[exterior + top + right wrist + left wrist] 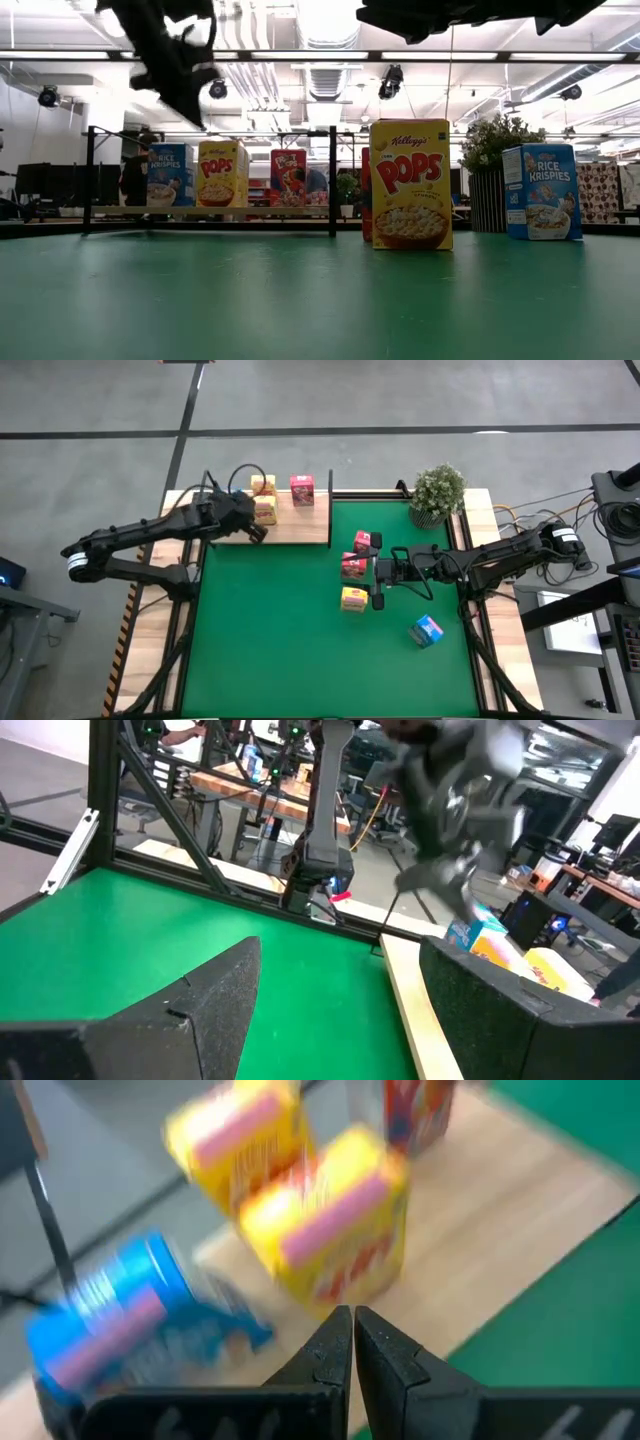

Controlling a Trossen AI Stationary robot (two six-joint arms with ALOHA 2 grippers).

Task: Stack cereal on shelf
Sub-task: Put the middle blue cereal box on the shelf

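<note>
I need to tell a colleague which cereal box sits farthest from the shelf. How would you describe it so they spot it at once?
Start at the green mat and go to its right side, near the right arm. There a blue cereal box lies alone and askew. The other boxes on the mat are pink or yellow and cluster by the right gripper.

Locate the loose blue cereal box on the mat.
High view: the blue cereal box lies alone on the green mat, near-right, beyond the open right gripper and the yellow box.

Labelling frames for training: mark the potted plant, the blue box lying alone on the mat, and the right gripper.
Potted plant (437, 491): high view, on its foliage.
Blue cereal box (428, 630): high view, on its top face.
Right gripper (377, 581): high view, midway between its open fingertips.
</note>
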